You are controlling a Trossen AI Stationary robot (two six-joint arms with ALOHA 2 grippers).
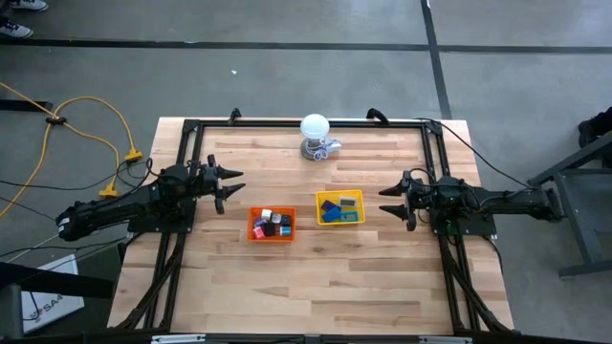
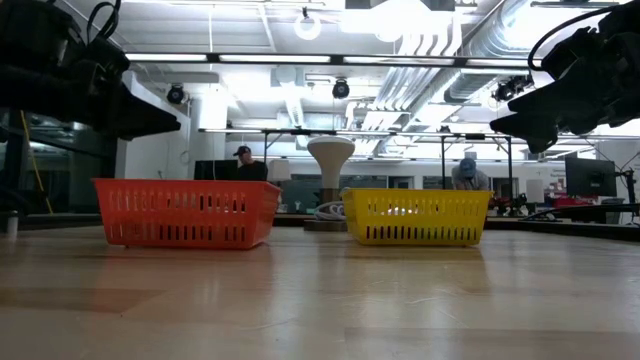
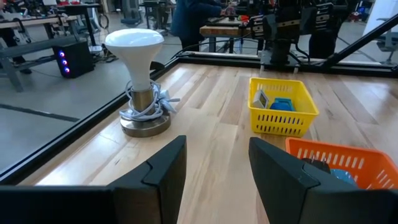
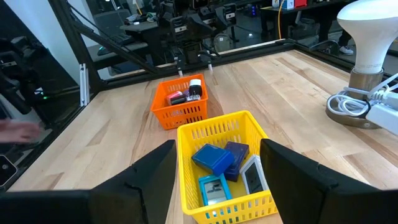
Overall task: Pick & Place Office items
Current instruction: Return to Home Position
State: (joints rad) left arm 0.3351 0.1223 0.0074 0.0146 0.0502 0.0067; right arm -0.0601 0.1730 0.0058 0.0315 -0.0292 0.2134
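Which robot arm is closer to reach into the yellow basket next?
Right: the right end effector, open, faces the yellow plastic basket directly; the left end effector sits farther off, by the orange plastic basket.

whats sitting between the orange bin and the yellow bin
Nothing: in the high view only bare table wood separates the orange bin and the yellow bin. The white bulb lamp stands farther back, not between them.

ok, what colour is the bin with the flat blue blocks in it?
Yellow; the yellow bin shows best in the right wrist view.
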